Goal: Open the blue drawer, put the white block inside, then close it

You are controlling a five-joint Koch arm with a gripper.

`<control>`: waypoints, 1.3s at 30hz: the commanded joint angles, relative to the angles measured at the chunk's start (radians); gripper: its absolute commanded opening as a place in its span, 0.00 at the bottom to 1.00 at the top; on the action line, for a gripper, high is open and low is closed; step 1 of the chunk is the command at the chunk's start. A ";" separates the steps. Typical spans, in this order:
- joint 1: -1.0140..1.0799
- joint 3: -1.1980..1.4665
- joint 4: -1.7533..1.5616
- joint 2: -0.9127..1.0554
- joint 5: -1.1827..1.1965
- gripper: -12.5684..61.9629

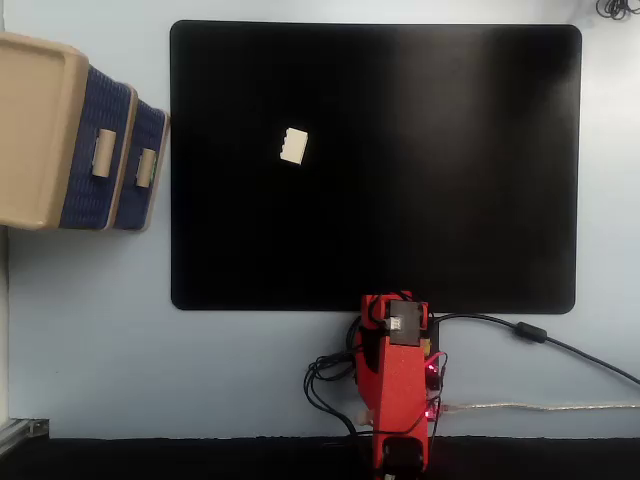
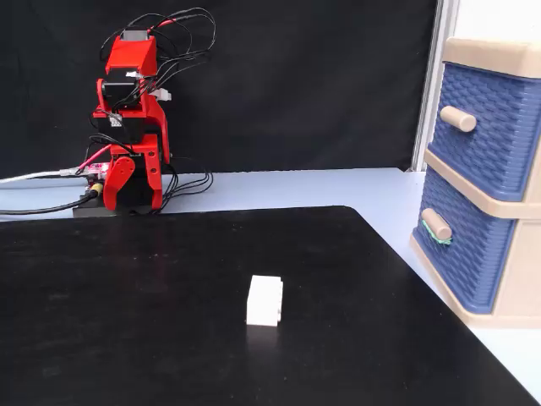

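Note:
The white block (image 1: 294, 146) (image 2: 265, 300) lies alone on the black mat, notched edge to the left in the first fixed view. The blue drawer (image 2: 461, 254) (image 1: 148, 165), the lower of two in the beige cabinet (image 1: 35, 130), is closed, its beige handle (image 2: 436, 224) facing the mat. The red arm (image 1: 398, 380) is folded up over its base at the mat's edge, far from both. Its gripper (image 2: 116, 182) hangs tucked against the base with nothing in it, and the jaws overlap, so their state is unclear.
The black mat (image 1: 450, 170) covers most of the light blue table. The upper blue drawer (image 2: 486, 127) is closed too. Cables (image 1: 530, 335) trail from the arm's base along the table edge.

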 commanded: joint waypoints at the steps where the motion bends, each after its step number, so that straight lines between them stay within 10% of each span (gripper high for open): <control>1: 0.009 0.014 0.123 0.089 -0.060 0.63; 21: 0.011 -0.167 0.124 0.091 -0.008 0.62; 30: -0.417 -0.755 0.031 0.025 0.673 0.62; 34: -0.966 -0.560 -0.443 -0.137 1.289 0.62; 39: -1.095 -0.092 -1.443 -0.077 1.471 0.61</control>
